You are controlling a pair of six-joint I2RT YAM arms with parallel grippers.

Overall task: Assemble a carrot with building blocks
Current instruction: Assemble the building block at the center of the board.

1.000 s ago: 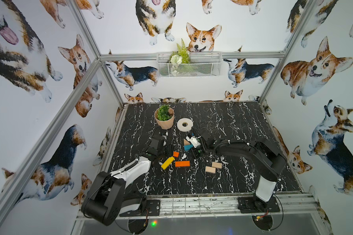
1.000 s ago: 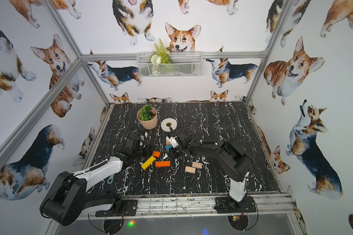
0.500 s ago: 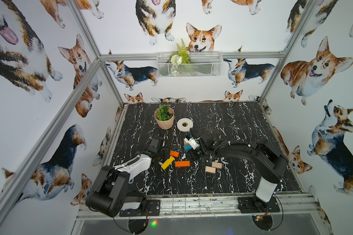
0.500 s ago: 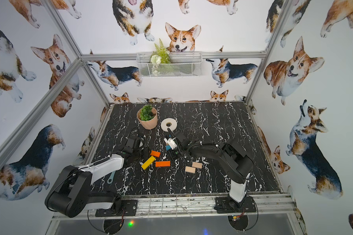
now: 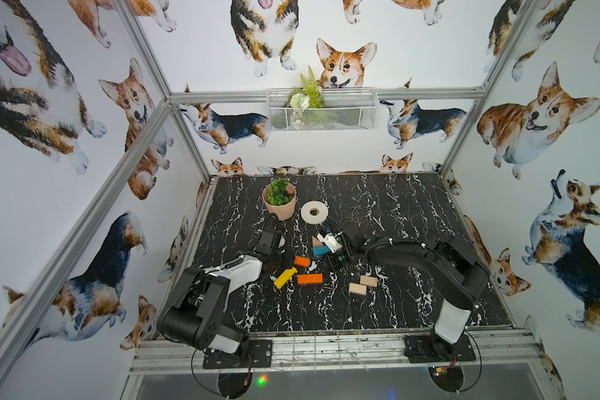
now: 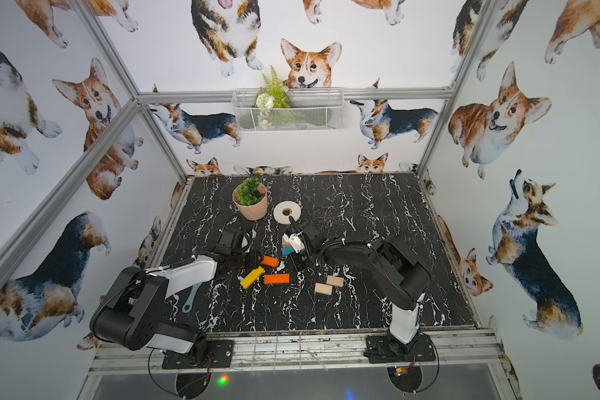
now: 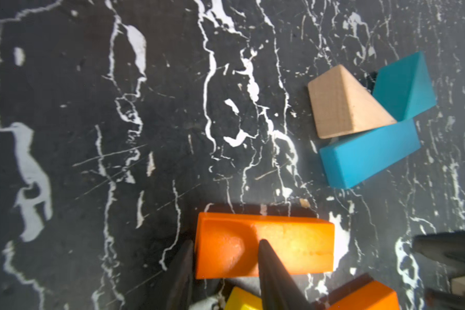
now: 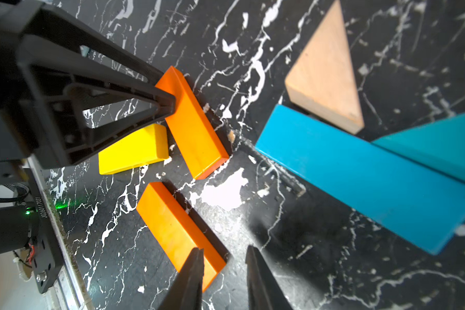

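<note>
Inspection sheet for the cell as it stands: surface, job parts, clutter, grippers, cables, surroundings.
surface: black marbled tabletop, scratched
job's things: nothing assembled yet; wood triangle and teal triangle against teal bar; orange blocks, yellow block, wood rectangles loose
clutter: potted plant, tape roll, spanner-like tool
grippers: left gripper open, astride an orange block's end; right gripper open, empty
cables: black loops at both wrists
surroundings: corgi-print walls, wire basket with fern

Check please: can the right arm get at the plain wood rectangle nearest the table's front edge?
Probably yes. That rectangle lies flat in the open, nothing on it, only its twin beside; the right pincer holds nothing.
</note>
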